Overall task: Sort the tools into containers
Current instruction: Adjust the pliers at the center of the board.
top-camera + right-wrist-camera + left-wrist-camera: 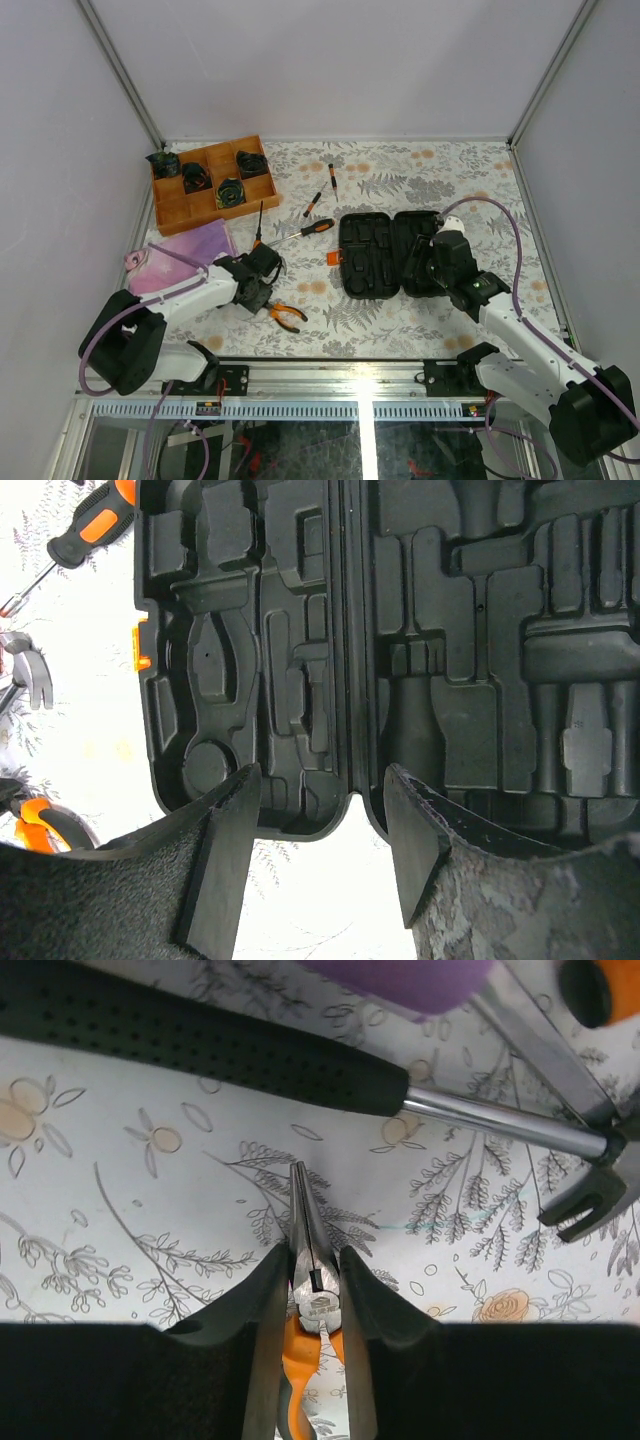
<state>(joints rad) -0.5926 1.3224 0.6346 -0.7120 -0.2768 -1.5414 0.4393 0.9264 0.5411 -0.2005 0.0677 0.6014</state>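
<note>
While the pliers (305,1222) lie flat on the bench (150,1220), the left claw (313,1255) pinches their pivot from both sides. Right claw (320,785) stands part open, empty, over near edge of open tool case (470,680).

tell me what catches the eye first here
The black tool case lies open mid-table, its moulded slots empty, with the open right claw over its near edge. At the near left, the left claw clamps the orange-handled pliers at their joint, a hammer lying just beyond.
</note>
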